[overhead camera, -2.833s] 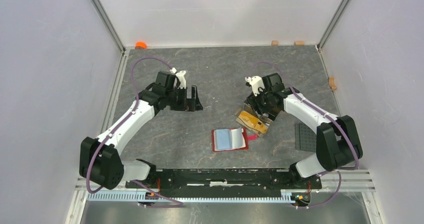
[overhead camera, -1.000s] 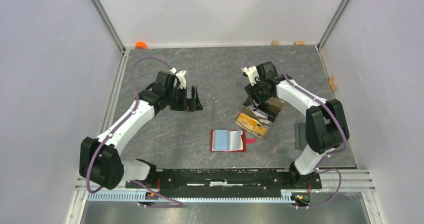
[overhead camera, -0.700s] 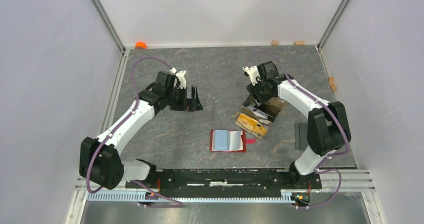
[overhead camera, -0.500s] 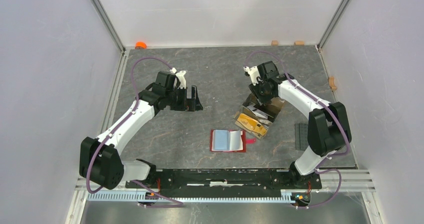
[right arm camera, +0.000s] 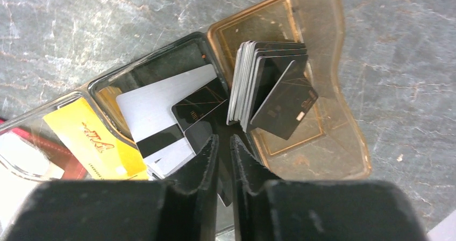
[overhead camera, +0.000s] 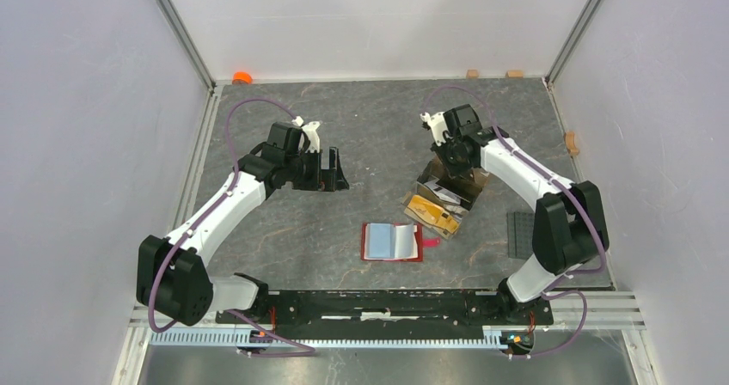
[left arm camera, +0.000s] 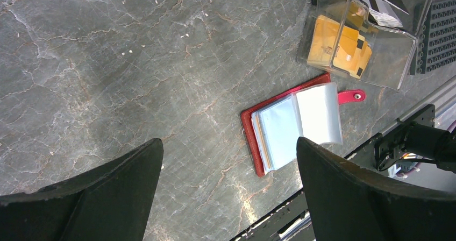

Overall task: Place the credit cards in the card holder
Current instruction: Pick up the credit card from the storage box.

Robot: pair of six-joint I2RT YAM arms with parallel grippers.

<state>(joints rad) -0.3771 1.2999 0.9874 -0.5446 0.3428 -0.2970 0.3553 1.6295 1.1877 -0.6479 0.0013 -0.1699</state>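
- Top external: the left gripper (overhead camera: 333, 172) hangs over bare grey table (overhead camera: 361, 119) with its jaws spread wide and nothing between them.
- The right gripper (overhead camera: 450, 170) points down into a row of clear trays (overhead camera: 440, 203) that hold the credit cards (overhead camera: 432, 212); its jaws cannot be made out from this view.
- The card holder (overhead camera: 394, 241), red, lies open and flat just in front of the trays, between the two arms. A dark studded plate (overhead camera: 522, 234) lies to the right of it.
- Left wrist: both black fingers (left arm camera: 107, 192) stand far apart above the stone surface. The open card holder (left arm camera: 293, 123) shows light blue under its clear sleeves, its red tab towards the clear tray of orange cards (left arm camera: 341, 44).
- Right wrist: the right gripper (right arm camera: 223, 140) has its fingers drawn almost together, only a thin slit between them.
- A dark card (right arm camera: 200, 115) with gold lines lies over a silver card (right arm camera: 156, 109) in the middle tray. Its lower part runs into the slit; whether it is pinched I cannot tell.
- A stack of cards (right arm camera: 244, 82) stands on edge in the amber tray (right arm camera: 328, 90), with one more dark card leaning against it. An orange card (right arm camera: 88, 139) lies in the tray at the left.
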